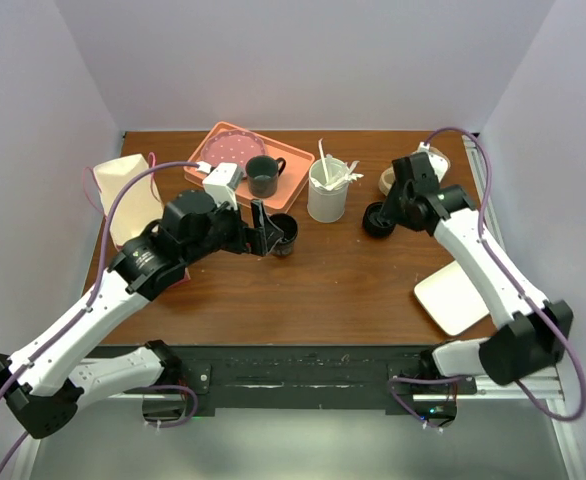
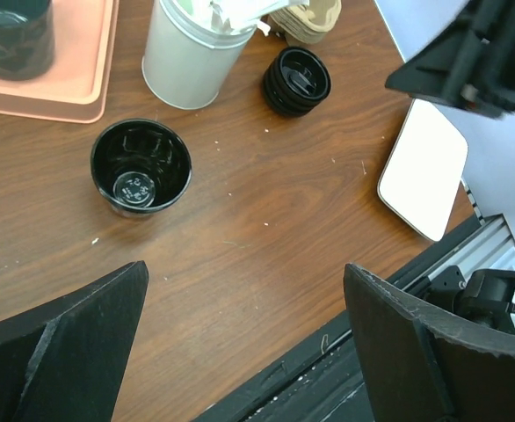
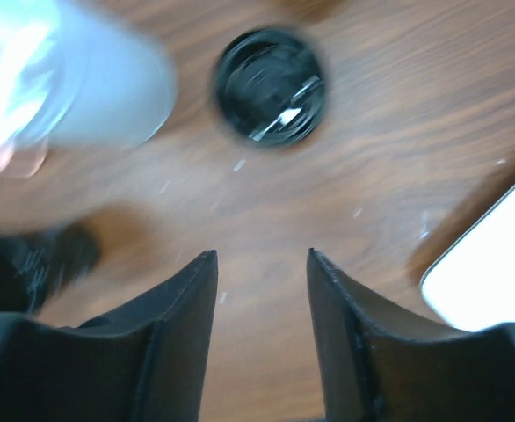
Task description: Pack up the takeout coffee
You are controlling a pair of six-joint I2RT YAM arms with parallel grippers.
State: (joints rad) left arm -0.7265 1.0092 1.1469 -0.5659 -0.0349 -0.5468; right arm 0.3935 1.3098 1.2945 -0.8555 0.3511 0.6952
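The takeout coffee cup [image 1: 285, 235] is a small black paper cup standing upright at mid-table. In the left wrist view the cup [image 2: 141, 167] has an open top and a bare inside. It shows blurred at the left edge of the right wrist view [image 3: 29, 264], with faint white marks on its side. A stack of round black lids [image 1: 377, 221] [image 2: 297, 81] [image 3: 271, 85] lies right of the white can. My left gripper [image 1: 264, 229] [image 2: 244, 272] is wide open just left of the cup, holding nothing. My right gripper [image 1: 388, 205] [image 3: 262, 253] hovers open and empty by the lids.
A white can [image 1: 327, 192] holding stirrers stands between the cup and the lids. At the back is a pink tray [image 1: 223, 145] with a dark handled mug [image 1: 263, 176]. A paper bag [image 1: 123, 195] stands far left. Cardboard carriers [image 1: 389, 181] and a white plate [image 1: 453, 297] lie right.
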